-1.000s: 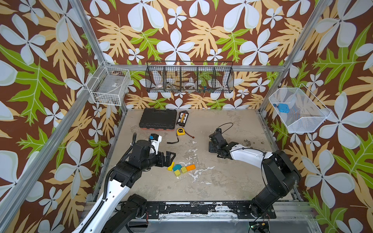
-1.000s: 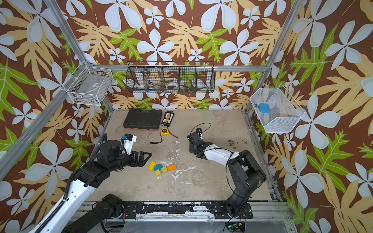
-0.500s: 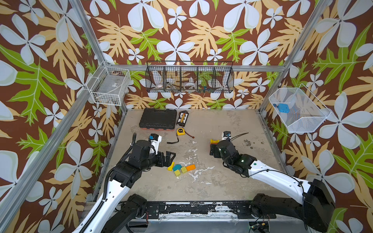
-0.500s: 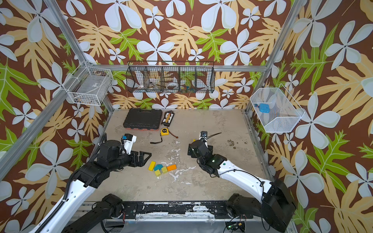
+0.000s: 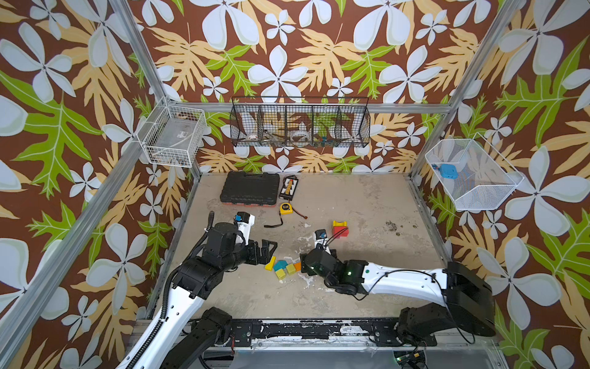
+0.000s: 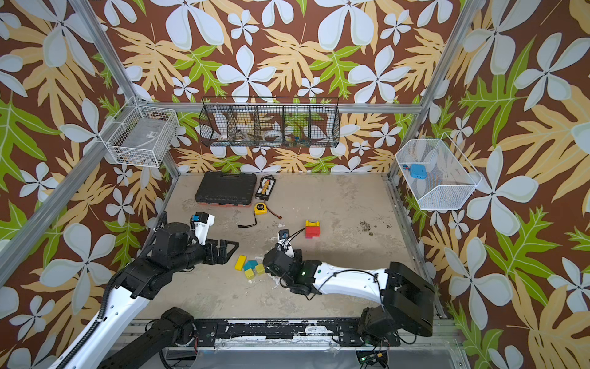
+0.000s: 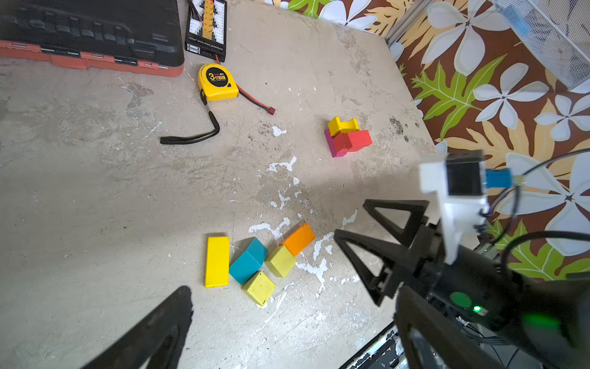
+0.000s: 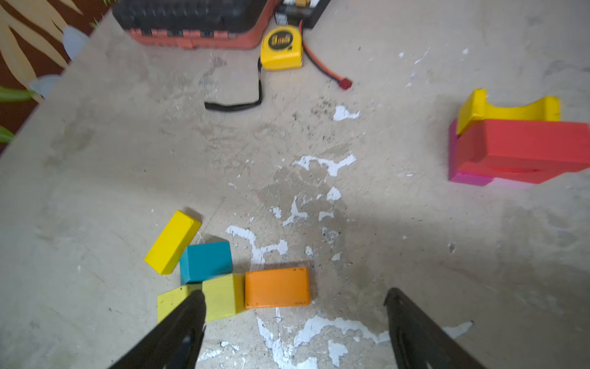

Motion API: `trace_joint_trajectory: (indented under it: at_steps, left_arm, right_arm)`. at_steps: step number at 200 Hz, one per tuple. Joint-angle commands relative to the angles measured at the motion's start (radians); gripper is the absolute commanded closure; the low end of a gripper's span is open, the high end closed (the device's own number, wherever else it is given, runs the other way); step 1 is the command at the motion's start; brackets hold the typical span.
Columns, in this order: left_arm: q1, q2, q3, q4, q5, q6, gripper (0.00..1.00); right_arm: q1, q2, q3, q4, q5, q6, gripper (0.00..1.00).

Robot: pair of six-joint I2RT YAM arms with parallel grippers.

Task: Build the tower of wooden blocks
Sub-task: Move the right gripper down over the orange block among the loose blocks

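Left hand [image 5: 267, 252] is raised well above the table [image 5: 367, 204] at centre left. Its jaws are apart with nothing between them, and it is just left of the loose blocks, not touching them.

Loose blocks lie flat in a tight cluster near the table's middle:
- The yellow brick [image 5: 270, 263] is leftmost and lies at an angle.
- The teal block [image 5: 280, 265] is against its right side.
- The left lime cube [image 5: 281, 273] is just near of the teal block.
- The right lime cube [image 5: 291, 268] is beside it.
- The orange brick [image 7: 298, 239] is rightmost, touching the right lime cube. In both top views the right wrist partly hides it.

Right hand [image 7: 350, 217] is low at the right edge of the cluster and points left at it. Its jaws are spread wide and grip nothing. In the right wrist view one finger [image 8: 188, 313] overlaps the lime cubes and the orange brick sits ahead in the gap. I cannot tell whether there is contact.

The tower [image 5: 340, 228] stands alone, right of centre and farther back, well apart from the cluster. It has a magenta block [image 8: 469, 179] at the bottom and a red block [image 8: 523, 143] on that. A yellow arch [image 8: 507, 110] sits on top toward the far edge, curve up.

Far left of the table holds a black tool case [image 5: 250, 193]. A connector board [image 5: 289, 188] is at its right end, and a yellow tape measure [image 5: 286, 208] with a black strap is just near of that.
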Motion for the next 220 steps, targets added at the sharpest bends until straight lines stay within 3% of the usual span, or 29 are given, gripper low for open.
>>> trace_joint_trajectory:
  at_steps: [1, 97, 220]
  left_arm:
    - [-0.001, -0.006, 0.002, 0.012, -0.013, -0.004, 0.00]
    - [-0.001, -0.032, 0.003, 0.005, -0.019, -0.004, 0.00]
    - [-0.001, -0.041, 0.003, 0.006, -0.014, -0.002, 0.00]
  right_arm:
    - [0.002, 0.085, 0.040, -0.005, -0.028, -0.004, 0.17]
    - [0.000, 0.279, 0.108, -0.028, -0.031, -0.028, 0.17]
    - [-0.013, 0.376, 0.178, -0.056, -0.063, -0.075, 0.17]
